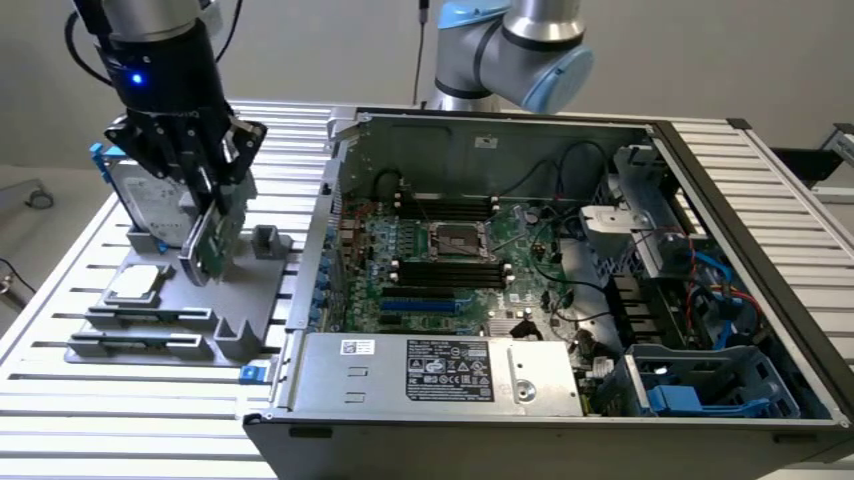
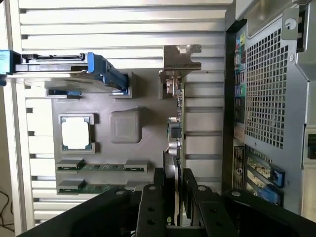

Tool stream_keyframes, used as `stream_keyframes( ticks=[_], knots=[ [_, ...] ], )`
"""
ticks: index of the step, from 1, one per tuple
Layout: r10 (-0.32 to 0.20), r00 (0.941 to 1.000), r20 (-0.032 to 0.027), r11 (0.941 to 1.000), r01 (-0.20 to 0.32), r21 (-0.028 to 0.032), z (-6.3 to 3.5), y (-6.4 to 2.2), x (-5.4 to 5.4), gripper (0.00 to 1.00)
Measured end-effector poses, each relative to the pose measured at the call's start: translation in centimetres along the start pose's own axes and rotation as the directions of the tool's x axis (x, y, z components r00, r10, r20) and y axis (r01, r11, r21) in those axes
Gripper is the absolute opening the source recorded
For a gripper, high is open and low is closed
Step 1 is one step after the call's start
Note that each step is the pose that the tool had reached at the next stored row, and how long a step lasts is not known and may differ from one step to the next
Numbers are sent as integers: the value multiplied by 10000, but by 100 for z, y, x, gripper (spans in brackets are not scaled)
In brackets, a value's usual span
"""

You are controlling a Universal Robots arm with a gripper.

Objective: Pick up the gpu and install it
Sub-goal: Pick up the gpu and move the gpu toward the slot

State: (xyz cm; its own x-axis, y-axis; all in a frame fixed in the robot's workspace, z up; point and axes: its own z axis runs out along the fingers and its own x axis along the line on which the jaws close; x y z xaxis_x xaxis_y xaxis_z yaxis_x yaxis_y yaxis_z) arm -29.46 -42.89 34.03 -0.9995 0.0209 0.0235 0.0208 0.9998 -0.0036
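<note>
Gpu [image 1: 211, 238] is hanging on edge above the grey holder tray [image 1: 247, 340], with the gripper [image 1: 200, 195] pinching it between narrow jaws. A hard drive [image 1: 140, 195], square chip [image 1: 138, 283] and memory sticks [image 1: 140, 318] are sitting alongside, near the open computer case [image 1: 534, 140].

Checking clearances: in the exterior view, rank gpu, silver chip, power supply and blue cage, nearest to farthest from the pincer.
1. gpu, gripped in the pincer
2. silver chip, on the grey holder
3. power supply, middle foreground
4. blue cage, the exterior view's right
</note>
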Motion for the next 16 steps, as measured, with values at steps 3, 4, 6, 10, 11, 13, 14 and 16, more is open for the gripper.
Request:
stream_keyframes(
  ticks=[3,4,6,10,11,13,14,16],
  knots=[
    [1,10000,0,10000,-1,0,-140,-7,-48,27],
    [2,10000,-3,10000,-2,2,-185,-11,-81,27],
    [1,10000,-9,10000,-1,1,-278,-19,-170,27],
    [1,10000,-30,10000,-1,-4,-465,-38,-349,27],
    [2,10000,-37,10000,-2,-6,-510,-43,-392,27],
    [1,10000,-51,10000,-1,-9,-605,-53,-483,27],
    [0,10000,-59,10000,-1,-12,-651,-57,-527,27],
    [2,10000,-79,10000,-2,-16,-743,-62,-615,27]
  ],
)
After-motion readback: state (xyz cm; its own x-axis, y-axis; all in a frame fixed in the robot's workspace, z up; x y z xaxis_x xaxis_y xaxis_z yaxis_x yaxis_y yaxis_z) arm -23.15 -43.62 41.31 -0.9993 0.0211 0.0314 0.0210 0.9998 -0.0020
